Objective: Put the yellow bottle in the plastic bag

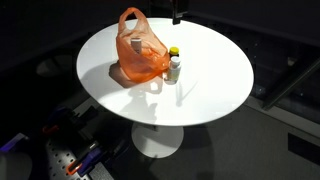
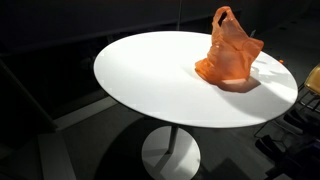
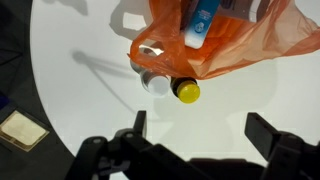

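Observation:
A small bottle with a yellow cap [image 1: 174, 62] stands on the round white table [image 1: 215, 70], right beside the orange plastic bag [image 1: 140, 52]. In the wrist view I see its yellow cap [image 3: 187, 91] from above, touching the bag's edge [image 3: 240, 50], with a white-capped bottle [image 3: 157, 82] next to it. My gripper [image 3: 200, 128] is open and empty, high above the table, and the bottle lies just ahead of the fingers. In an exterior view the bag [image 2: 230, 52] hides the bottle.
A blue and white item [image 3: 201, 20] lies inside the bag. The table's edge [image 2: 120, 95] drops to a dark floor. A tan square thing [image 3: 20, 129] lies on the floor beyond the rim. Dark equipment [image 1: 50, 140] stands beside the table base.

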### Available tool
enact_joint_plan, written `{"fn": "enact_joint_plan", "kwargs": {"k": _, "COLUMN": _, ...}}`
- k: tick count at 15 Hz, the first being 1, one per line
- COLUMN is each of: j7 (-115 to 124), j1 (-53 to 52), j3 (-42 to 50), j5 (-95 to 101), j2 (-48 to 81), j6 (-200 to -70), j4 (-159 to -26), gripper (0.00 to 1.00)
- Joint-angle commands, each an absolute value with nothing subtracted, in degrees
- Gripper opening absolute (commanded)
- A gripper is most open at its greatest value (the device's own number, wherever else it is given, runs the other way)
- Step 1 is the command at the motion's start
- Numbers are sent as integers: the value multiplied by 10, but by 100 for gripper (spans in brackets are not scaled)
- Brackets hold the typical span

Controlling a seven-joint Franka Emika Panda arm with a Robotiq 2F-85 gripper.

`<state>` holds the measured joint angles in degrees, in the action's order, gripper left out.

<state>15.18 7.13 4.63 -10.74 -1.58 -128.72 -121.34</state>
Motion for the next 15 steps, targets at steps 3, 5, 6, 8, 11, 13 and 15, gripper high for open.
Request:
{"fn": "enact_joint_plan", "kwargs": {"k": 3, "j7": 164, "j1": 70, "j3": 58, "j5": -115, "j2": 76, "j6": -1289, "j4": -1151, "gripper": 100}}
{"fn": "enact_joint_plan", "kwargs": {"k": 5, "j7": 141, "j1": 71, "j3": 58, "j5": -118, "j2": 103, "j6": -1283, "j4": -1134, "gripper": 100}}
{"fn": "enact_joint_plan", "kwargs": {"k": 6, "j7": 129, "j1": 72, "j3": 57, "j5": -121, "j2": 114, "j6": -1278, "j4": -1124, "gripper": 100}}
{"fn": "enact_joint_plan", "kwargs": {"k": 8, "j7": 95, "j1": 74, "j3": 53, "j5": -124, "j2": 136, "j6": -1273, "j4": -1108, "gripper": 100}}
{"fn": "enact_joint_plan", "kwargs": {"k": 11, "j7": 42, "j1": 76, "j3": 45, "j5": -125, "j2": 161, "j6": -1267, "j4": -1089, "gripper": 100}}
{"fn": "enact_joint_plan", "kwargs": {"k": 13, "j7": 15, "j1": 74, "j3": 39, "j5": -119, "j2": 174, "j6": -1267, "j4": -1079, "gripper": 100}}
{"fn": "enact_joint_plan", "kwargs": {"k": 15, "j7": -1, "j1": 71, "j3": 34, "j5": -112, "j2": 185, "j6": -1271, "j4": -1072, "gripper": 100}}
